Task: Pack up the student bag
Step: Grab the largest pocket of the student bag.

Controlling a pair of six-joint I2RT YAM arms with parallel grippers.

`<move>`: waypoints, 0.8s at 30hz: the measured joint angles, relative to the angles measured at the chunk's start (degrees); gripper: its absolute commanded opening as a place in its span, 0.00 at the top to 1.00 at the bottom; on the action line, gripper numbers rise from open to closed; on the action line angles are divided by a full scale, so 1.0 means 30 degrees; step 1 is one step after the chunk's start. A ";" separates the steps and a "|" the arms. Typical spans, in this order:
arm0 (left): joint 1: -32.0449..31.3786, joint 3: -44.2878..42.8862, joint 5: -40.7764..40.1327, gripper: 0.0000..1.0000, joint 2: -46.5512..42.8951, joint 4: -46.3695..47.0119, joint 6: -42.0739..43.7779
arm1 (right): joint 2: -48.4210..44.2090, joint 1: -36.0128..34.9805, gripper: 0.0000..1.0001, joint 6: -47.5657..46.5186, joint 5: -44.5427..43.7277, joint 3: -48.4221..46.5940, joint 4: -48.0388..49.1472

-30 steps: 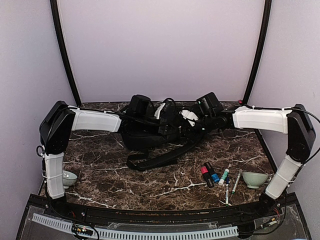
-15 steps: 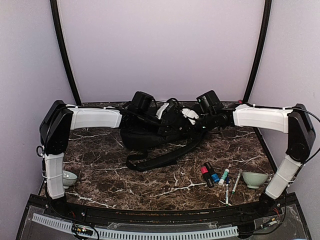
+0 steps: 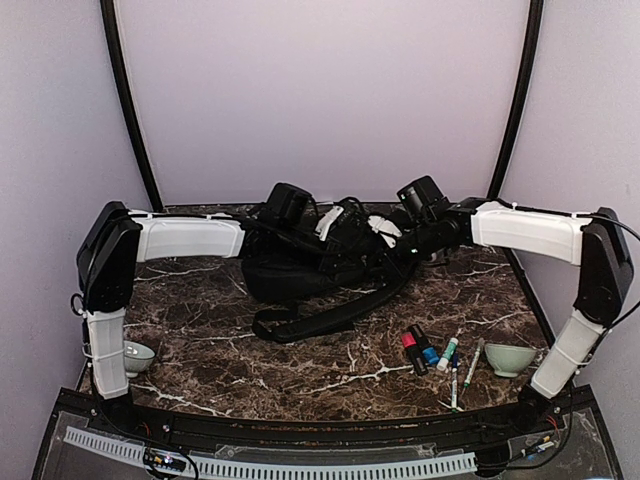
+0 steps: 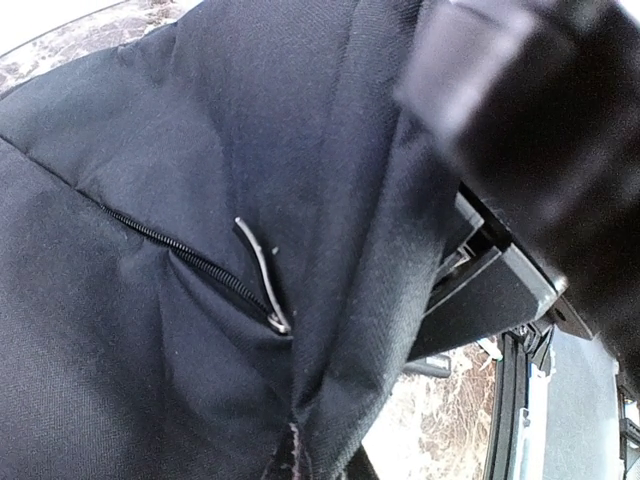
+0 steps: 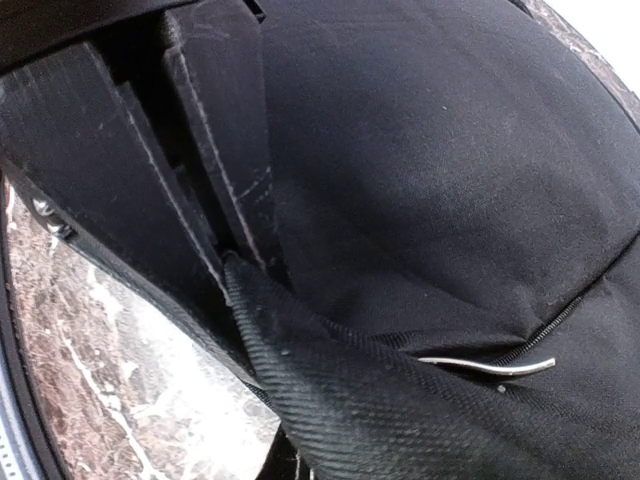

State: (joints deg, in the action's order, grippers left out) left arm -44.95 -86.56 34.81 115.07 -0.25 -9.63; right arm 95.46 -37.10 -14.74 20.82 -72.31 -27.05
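Note:
The student bag, a large black fabric backpack, lies at the back middle of the marble table. One shoulder strap trails toward the front. My left gripper is shut on a pinched fold of the bag's fabric, next to a zipper with a metal pull. From the other side, my right gripper is shut on a ridge of the bag's cloth; a zipper pull lies just beside it. Fabric hides both sets of fingertips.
Red, blue and green markers and thin pens lie at the front right beside a pale green bowl. A second pale bowl sits at the front left by the left arm's base.
My right gripper has closed on the bag's fabric and risen slightly with it. The left gripper has kept its grip, shifting a little.

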 measured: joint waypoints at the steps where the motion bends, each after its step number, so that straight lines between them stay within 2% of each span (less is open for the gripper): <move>1: -0.0029 0.0000 -0.0015 1.00 -0.0022 0.0015 -0.0007 | -0.0015 0.0051 0.96 0.0153 0.0189 0.0000 -0.0036; 11: -0.0073 0.0066 -0.0401 1.00 -0.0189 0.0437 -0.0794 | 0.0437 0.0590 0.79 0.2055 0.2703 -0.0670 0.0087; 12: -0.0073 0.0102 -0.0444 1.00 -0.0189 0.0517 -0.0874 | 0.0590 0.0678 0.80 0.2331 0.2994 -0.0794 0.0058; 16: -0.0066 0.0248 -0.0801 1.00 -0.0189 0.0619 -0.1151 | 0.1020 0.0903 1.00 0.2783 0.3665 -0.1042 0.0000; 24: -0.0095 0.0357 -0.1042 1.00 -0.0189 0.0685 -0.0736 | 0.1173 0.1596 1.00 0.3687 0.4313 -0.1027 0.0131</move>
State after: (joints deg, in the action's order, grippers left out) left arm -45.23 -85.49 31.68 114.50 1.80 -11.84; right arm 98.98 -32.32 -3.68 33.76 -75.40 -26.65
